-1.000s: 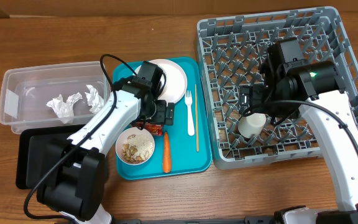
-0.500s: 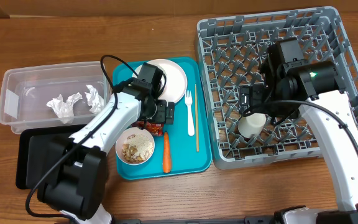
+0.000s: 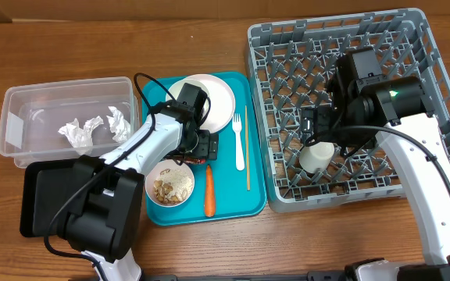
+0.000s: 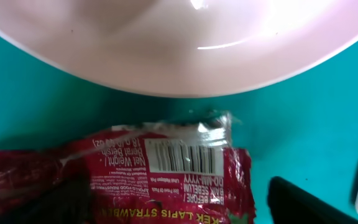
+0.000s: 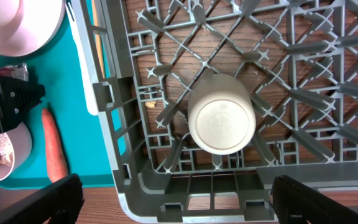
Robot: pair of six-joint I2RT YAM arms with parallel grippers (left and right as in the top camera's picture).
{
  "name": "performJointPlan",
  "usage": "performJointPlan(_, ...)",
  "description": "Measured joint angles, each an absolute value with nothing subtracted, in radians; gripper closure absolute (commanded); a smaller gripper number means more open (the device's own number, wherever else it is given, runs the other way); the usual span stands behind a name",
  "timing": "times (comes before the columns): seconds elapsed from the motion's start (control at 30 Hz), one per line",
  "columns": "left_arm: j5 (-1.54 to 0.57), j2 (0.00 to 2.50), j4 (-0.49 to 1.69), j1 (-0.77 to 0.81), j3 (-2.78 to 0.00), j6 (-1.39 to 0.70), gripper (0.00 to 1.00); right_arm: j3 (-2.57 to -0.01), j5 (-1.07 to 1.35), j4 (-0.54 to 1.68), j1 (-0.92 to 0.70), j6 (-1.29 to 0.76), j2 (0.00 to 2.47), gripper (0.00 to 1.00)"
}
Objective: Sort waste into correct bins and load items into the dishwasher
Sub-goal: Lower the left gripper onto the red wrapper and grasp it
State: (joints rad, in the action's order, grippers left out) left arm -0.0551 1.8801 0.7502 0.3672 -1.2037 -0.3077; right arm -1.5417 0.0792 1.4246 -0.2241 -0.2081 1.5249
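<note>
My left gripper [image 3: 198,147] is down on the teal tray, just in front of the white plate [image 3: 213,97]. The left wrist view shows the red snack wrapper [image 4: 154,180] lying flat between its open fingers [image 4: 309,202], the right one clear of the wrapper's edge. Above it spreads the plate's rim [image 4: 166,43]. My right gripper [image 5: 179,205] hangs open and empty over the grey dish rack [image 3: 428,47]. Below it a white cup [image 5: 221,118] stands upside down on the pegs.
On the teal tray [image 3: 252,199] lie a bowl of crumbs [image 3: 169,184], a carrot [image 3: 208,191], a white fork [image 3: 239,140] and a wooden stick [image 3: 248,148]. The clear tub [image 3: 22,117] holds crumpled napkins [image 3: 80,131]. A black tray [image 3: 41,195] sits in front of it.
The left arm's rear link has swung up and right while its gripper stays over the wrapper, jaws slightly narrower. The right arm has not moved.
</note>
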Motion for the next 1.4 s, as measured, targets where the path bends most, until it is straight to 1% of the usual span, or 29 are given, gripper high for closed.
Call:
performJointPlan(0.07,-0.055,1.880,0.750,0.367,-1.203,-0.304,0.29,-1.542,0.079,1.425,-0.224,-0.208,1.525,0.00)
performJointPlan(0.23,-0.052,1.880,0.750,0.367,-1.203,-0.303,0.30,-1.542,0.079,1.425,-0.224,-0.208,1.525,0.00)
performJointPlan(0.3,-0.052,1.880,0.750,0.367,-1.203,-0.303,0.36,-1.542,0.080,1.424,-0.224,-0.208,1.525,0.00)
performJointPlan(0.4,-0.051,1.880,0.750,0.367,-1.204,-0.305,0.56,-1.542,0.079,1.425,-0.224,-0.208,1.525,0.00)
performJointPlan(0.43,-0.050,1.880,0.750,0.367,-1.204,-0.303,0.64,-1.542,0.079,1.425,-0.224,-0.208,1.525,0.00)
performJointPlan(0.53,-0.049,1.880,0.750,0.367,-1.203,-0.301,0.83,-1.542,0.079,1.424,-0.224,-0.208,1.525,0.00)
performJointPlan(0.6,-0.049,1.880,0.750,0.367,-1.203,-0.298,0.94,-1.542,0.079,1.425,-0.224,-0.208,1.525,0.00)
performJointPlan(0.67,-0.048,1.880,0.750,0.367,-1.203,-0.294,0.96,-1.542,0.079,1.424,-0.224,-0.208,1.525,0.00)
performJointPlan(1.07,-0.048,1.880,0.751,0.367,-1.204,-0.292,0.96,-1.542,0.080,1.424,-0.224,-0.208,1.525,0.00)
performJointPlan(1.2,-0.048,1.880,0.828,0.367,-1.225,-0.286,0.96,-1.542,0.080,1.425,-0.224,-0.208,1.525,0.00)
performJointPlan(1.4,-0.048,1.854,0.933,0.367,-1.348,-0.284,0.96,-1.542,0.080,1.425,-0.224,-0.208,1.525,0.00)
